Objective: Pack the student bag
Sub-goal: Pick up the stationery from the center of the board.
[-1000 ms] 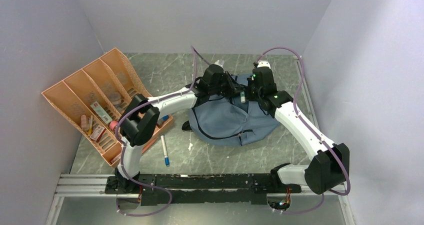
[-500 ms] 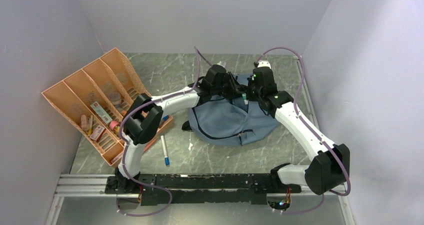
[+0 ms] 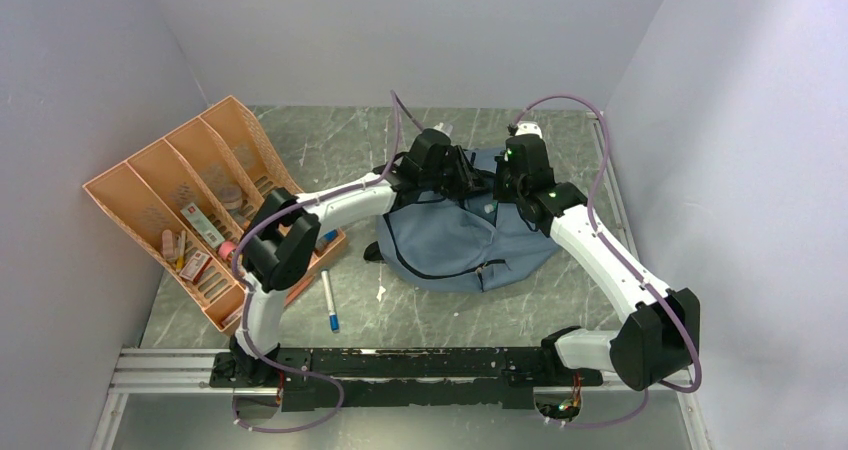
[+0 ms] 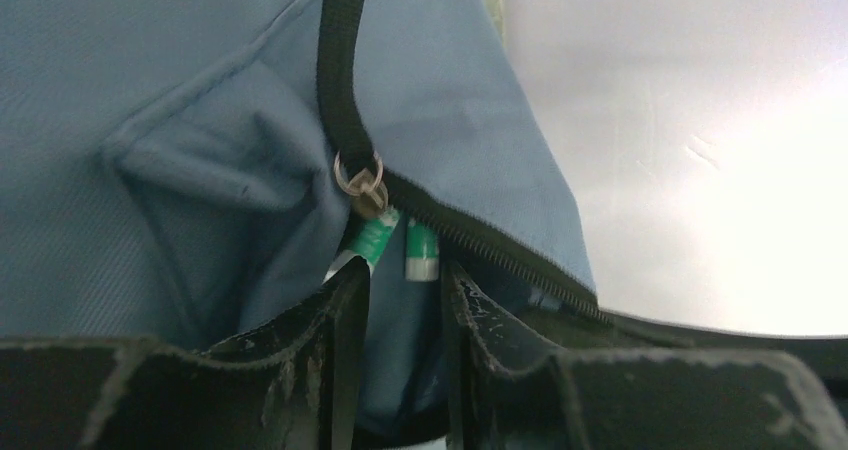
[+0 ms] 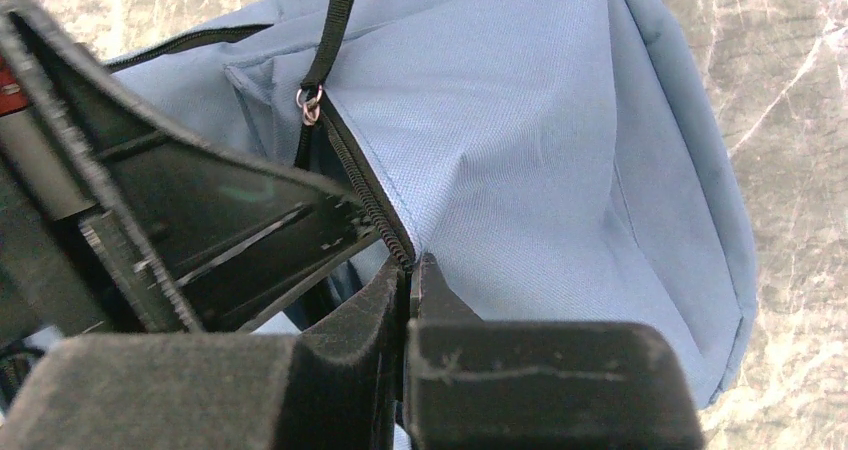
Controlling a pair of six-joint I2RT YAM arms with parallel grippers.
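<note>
Left wrist: green-white items [image 4: 378, 238] inside the student bag [image 4: 180, 120], lettering blurred

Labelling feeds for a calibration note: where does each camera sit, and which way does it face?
Top external: above and behind the arm bases, looking down on the table; both arms whole, student bag, orange tray.
Left wrist: on that wrist, looking past the open left end effector into the bag's mouth; only its fingers show.
Right wrist: on that wrist, looking over the right end effector, shut on the bag's zipper edge.
Shared: both wrist views show the same zipper pull.
</note>
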